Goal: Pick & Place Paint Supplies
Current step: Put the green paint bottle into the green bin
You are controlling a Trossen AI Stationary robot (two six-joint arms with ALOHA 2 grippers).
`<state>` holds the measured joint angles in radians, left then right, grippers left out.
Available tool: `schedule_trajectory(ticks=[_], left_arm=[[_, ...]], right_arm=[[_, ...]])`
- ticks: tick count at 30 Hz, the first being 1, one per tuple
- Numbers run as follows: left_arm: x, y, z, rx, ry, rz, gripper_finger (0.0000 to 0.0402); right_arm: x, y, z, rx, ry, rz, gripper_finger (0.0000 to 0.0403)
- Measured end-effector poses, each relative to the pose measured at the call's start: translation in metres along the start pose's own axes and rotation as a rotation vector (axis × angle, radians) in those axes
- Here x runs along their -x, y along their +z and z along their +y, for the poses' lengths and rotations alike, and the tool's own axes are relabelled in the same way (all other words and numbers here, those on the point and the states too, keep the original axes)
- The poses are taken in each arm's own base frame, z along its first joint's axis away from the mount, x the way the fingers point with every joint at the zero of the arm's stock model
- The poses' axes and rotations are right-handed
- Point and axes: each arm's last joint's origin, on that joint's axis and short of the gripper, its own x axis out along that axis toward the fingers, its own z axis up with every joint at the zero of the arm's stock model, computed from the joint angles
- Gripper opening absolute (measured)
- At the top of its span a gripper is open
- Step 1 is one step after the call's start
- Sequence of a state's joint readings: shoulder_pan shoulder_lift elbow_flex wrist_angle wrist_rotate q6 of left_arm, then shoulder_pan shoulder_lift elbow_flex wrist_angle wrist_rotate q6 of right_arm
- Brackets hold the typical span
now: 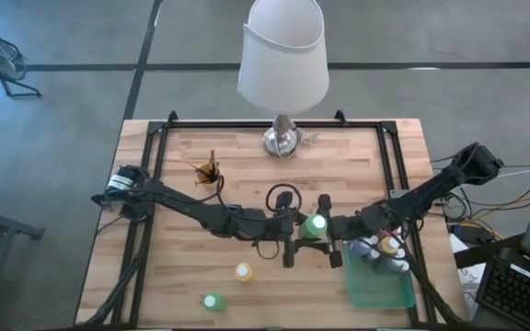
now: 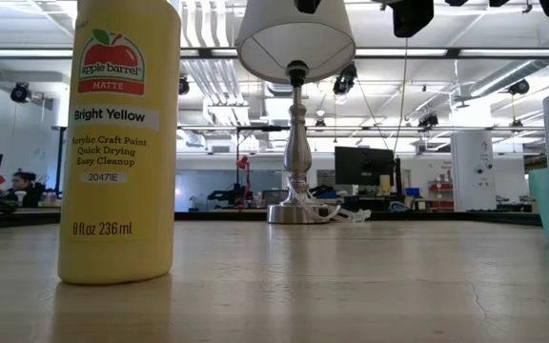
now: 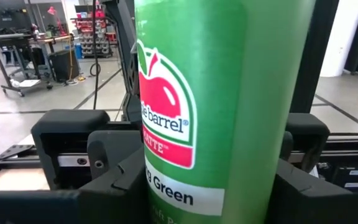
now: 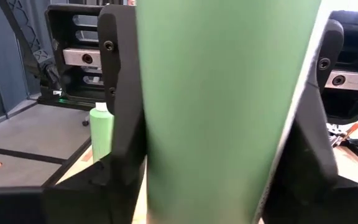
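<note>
Green plastic paint bottle with white cap (image 1: 316,223) held upright mid-table, gripped by left gripper (image 1: 294,226), flanked by right gripper (image 1: 331,228); right's grip cannot be told. Handover risk judged: bottle dropped if released before firm hold.

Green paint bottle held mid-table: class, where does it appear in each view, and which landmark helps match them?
High view: green bottle, table centre, below the lamp.
Low view: not in it.
Left wrist view: green bottle fills the middle.
Right wrist view: green bottle fills the middle.
Landmark: the lamp, high and low views.
</note>
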<state>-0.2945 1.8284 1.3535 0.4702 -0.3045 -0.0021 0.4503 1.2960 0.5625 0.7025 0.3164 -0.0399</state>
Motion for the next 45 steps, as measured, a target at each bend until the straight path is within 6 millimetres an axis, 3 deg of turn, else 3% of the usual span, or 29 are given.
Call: schedule_trajectory(ticks=[7,14,23,30,37,45], left_arm=[[0.0,-0.001,0.0,-0.009,0.008,0.02,0.0206],[0.001,0.003,0.0,-0.026,0.009,0.134,0.0206],[0.013,0.017,0.003,0.035,0.048,0.449,0.0206],[0.023,0.012,0.008,0.145,0.093,0.653,0.0206],[0.022,0.01,0.008,0.241,0.051,0.68,0.0206],[0.025,0.005,0.008,0.268,0.033,0.73,0.0206]], right_arm=[[0.0,-0.001,0.001,-0.002,0.005,0.013,0.0304],[0.009,0.0,-0.002,-0.033,0.004,0.083,0.0334],[0.041,0.01,-0.012,-0.117,0.03,0.228,0.0341],[0.058,0.021,-0.014,-0.203,0.135,0.301,0.0322],[0.052,0.043,-0.015,-0.137,0.093,0.416,0.0314],[0.041,0.076,-0.016,-0.071,0.032,0.491,0.0332]])
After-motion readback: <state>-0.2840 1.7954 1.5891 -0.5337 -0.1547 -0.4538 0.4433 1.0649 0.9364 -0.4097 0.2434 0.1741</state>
